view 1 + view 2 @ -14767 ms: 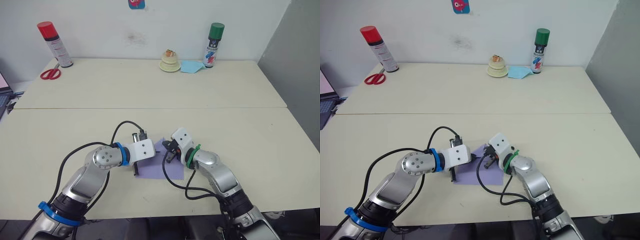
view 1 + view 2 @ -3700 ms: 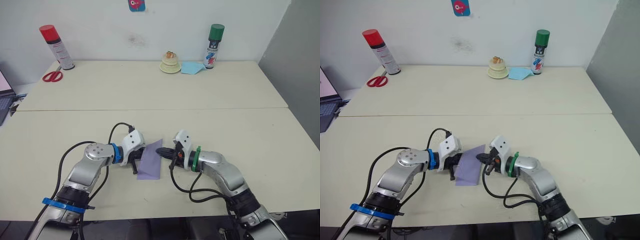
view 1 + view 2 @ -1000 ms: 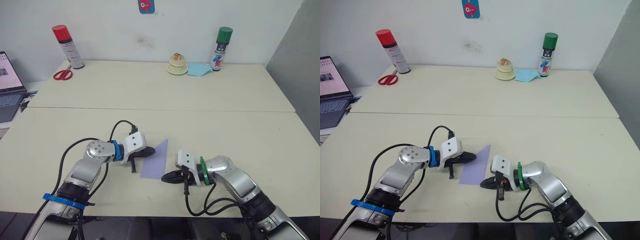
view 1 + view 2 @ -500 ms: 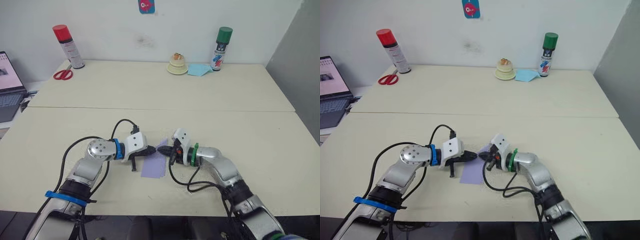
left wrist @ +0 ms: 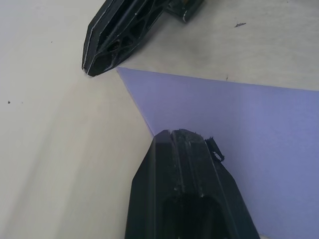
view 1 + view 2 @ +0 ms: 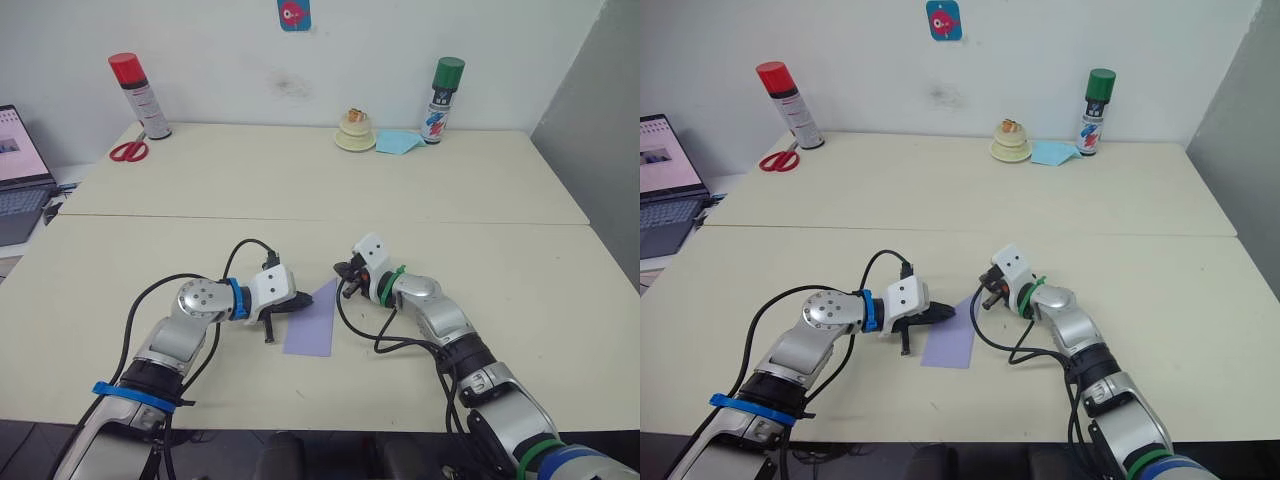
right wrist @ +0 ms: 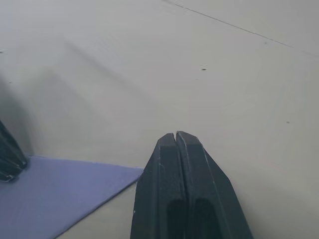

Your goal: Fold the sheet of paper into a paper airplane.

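Paper sheet [image 6: 312,322] bears no readable writing; left gripper [image 6: 305,300] presses it, pressed together; right gripper [image 6: 342,270], also pressed together, has lifted clear.

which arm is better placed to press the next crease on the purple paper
Left, probably. The left tool is shut with its tip resting on the sheet of paper. The right tool, also shut, hovers just off the pointed corner.

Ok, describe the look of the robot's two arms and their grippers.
Both arms are silver-grey metal with white blocks at the wrists and loose black cables looping alongside. The left arm carries blue rings, the right arm green ones. The left gripper and the right gripper each have two black, tapered fingers; the wrist views show ribbed, lattice-like sides.
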